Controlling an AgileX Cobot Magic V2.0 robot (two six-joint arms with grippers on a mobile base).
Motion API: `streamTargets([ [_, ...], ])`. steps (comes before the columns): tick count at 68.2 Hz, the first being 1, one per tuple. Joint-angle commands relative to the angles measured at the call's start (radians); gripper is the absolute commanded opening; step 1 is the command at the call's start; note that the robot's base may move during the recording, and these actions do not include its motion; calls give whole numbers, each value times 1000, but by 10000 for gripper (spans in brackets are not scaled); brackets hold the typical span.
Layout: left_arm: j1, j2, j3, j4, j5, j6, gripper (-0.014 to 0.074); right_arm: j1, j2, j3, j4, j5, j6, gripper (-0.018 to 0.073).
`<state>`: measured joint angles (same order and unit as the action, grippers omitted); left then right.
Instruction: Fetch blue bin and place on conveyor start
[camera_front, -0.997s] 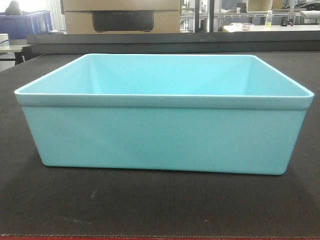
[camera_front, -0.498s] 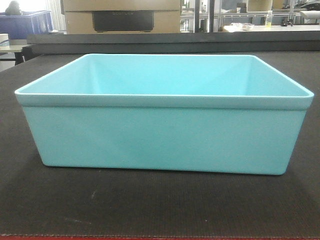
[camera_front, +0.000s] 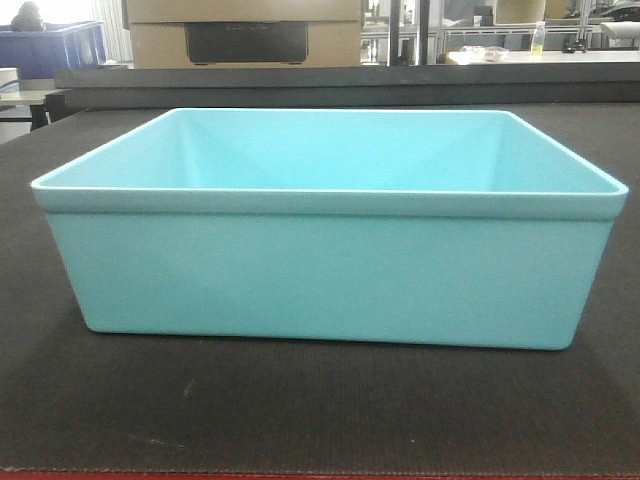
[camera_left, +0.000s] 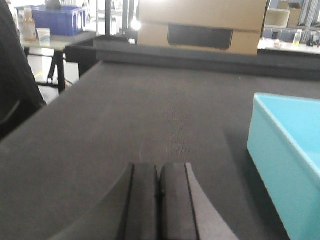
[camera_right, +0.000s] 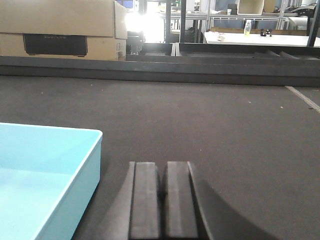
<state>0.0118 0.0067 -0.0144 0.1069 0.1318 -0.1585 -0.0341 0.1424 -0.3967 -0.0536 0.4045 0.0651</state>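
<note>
We have the blue bin (camera_front: 325, 265) sitting flat and upright on the conveyor start (camera_front: 300, 410), its long side square to the front view, its base fully on the dark woven belt and its inside empty. By our reading the placing is as good as done; nothing is gripping the tub.

Down at the left wrist view, our left hand (camera_left: 159, 200) is clenched, pads pressed together with nothing between them, hovering low over the belt. The blue bin lies to its right and a little ahead, only its left end wall and corner showing, clearly apart from the pads.

Over at the right wrist view, our right hand (camera_right: 162, 200) is likewise closed on nothing, and the blue bin sits to its left, its right-hand corner and rim just beside the pads but not touching.

So we flank the tub, one hand off each short end, with its long axis running between us. The right hand looks slightly nearer. Any further move, we judge, is straight back and away from those end walls, without nudging them.

Beyond the belt's far edge stands a cardboard box (camera_front: 243, 35).
</note>
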Motion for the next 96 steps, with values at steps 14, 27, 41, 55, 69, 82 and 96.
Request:
streamTargets([
  [14,6,-7,14,-10,-42,5,-111,-1,-2,2,-11,-25,-6,-162],
  [27,6,-7,14,-10,-61,5,-111,-1,-2,2,-11,-25,-6,-162],
  [41,6,-7,14,-10,-61,5,-111,-1,-2,2,-11,-25,-6,-162],
  [55,6,-7,14,-10,-61,5,-111,-1,-2,2,-11,-25,-6,-162],
  [69,6,-7,14,-10,-61,5,-111,-24,-2,4,22,-77,-6,-162],
  [82,6,-7,14,-10,-61,5,-111,-94,-37,118,84,-202,-33,-162],
  [96,6,-7,14,-10,-61,5,-111,-97,-142,368,128,-404,-65,-162],
])
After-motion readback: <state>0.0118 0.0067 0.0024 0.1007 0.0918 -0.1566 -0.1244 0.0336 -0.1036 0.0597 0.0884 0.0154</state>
